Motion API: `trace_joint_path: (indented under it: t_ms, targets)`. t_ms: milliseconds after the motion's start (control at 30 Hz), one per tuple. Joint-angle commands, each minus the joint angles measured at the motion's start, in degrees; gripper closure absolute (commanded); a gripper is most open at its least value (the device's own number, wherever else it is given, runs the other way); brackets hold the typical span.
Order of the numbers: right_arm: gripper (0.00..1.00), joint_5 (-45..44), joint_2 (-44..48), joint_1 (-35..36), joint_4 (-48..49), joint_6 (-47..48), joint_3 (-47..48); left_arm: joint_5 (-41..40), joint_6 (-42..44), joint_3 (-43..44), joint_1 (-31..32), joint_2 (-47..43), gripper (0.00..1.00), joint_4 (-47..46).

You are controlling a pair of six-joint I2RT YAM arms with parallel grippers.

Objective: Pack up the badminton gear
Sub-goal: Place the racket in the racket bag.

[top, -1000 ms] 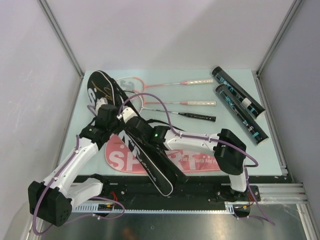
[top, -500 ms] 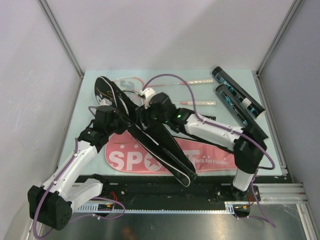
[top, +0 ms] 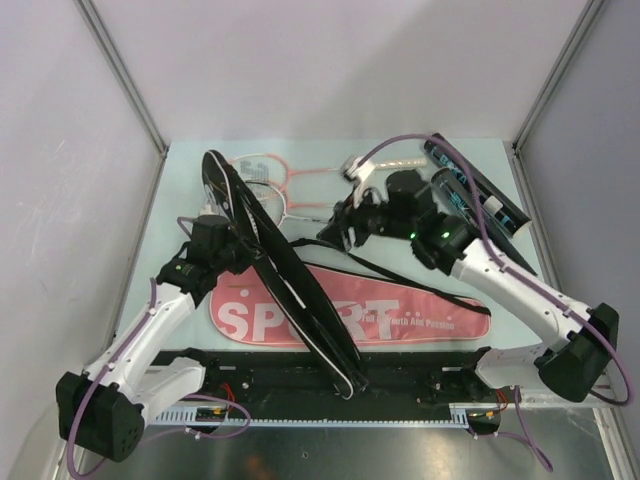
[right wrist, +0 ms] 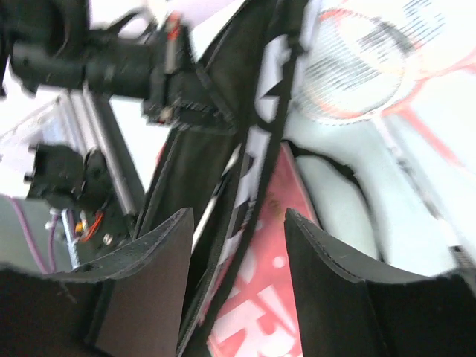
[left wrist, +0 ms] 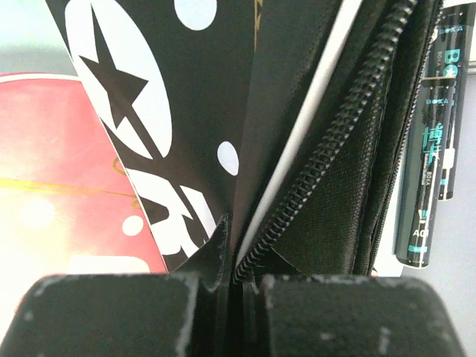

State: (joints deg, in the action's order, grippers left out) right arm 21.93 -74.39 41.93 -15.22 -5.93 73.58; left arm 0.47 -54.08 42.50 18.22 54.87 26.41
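Rackets [right wrist: 349, 74] just beyond right gripper [right wrist: 238, 216], jaws apart

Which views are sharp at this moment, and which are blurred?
Top external: sharp, evenly lit. Left wrist: black racket bag zipper crisp, left gripper at the lens soft. Right wrist: smeared throughout, racket strings barely resolved.

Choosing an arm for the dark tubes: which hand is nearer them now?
Right. The right hand hangs open just left of the dark tubes, its arm crossing them; the left hand is farther left, shut on the black racket cover.
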Motion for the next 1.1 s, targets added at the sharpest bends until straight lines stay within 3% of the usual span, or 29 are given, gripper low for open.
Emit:
trace_joint_path:
  t_ms: [0,100,367,700,733,767,800,833,1067]
  targets:
    - [0.44,-4.94,-2.51,12.60,-3.23,4.17,-4.58,1.11,-2.69,1.09,-0.29,1.02,1.00,-2.77]
    - [0.51,-9.45,-4.35,18.25,-1.93,2.78,-7.04,0.68,-3.22,0.57,-0.20,1.12,1.00,-2.86]
    - [0.65,-14.82,-9.81,21.52,-0.42,-3.29,-9.33,0.23,-2.60,-0.57,-0.20,-0.82,1.00,-3.03]
    - [0.57,-12.35,-16.39,23.19,2.11,-5.84,-11.53,-0.29,-4.27,-1.72,0.33,-2.92,1.00,-2.95]
    - [0.61,-14.01,-17.62,23.19,2.82,-5.23,-11.53,-0.38,-4.71,-2.07,0.50,-3.62,1.00,-2.95]
    - [0.87,-16.37,-17.46,23.63,4.40,-4.79,-11.53,-1.95,-4.97,-2.07,0.76,-4.07,1.00,-2.95]
    - [1.00,-19.62,-17.02,23.89,5.63,-4.09,-11.53,-2.49,-5.06,-2.25,1.03,-4.33,1.00,-2.69]
    - [1.00,-25.48,-16.32,24.33,6.77,-3.56,-11.01,-2.93,-5.85,-2.51,1.47,-4.25,1.00,-2.34]
    - [1.00,-38.53,-24.40,26.26,14.76,-14.10,-10.55,1.20,-9.99,-4.10,1.91,-4.68,1.00,-1.19]
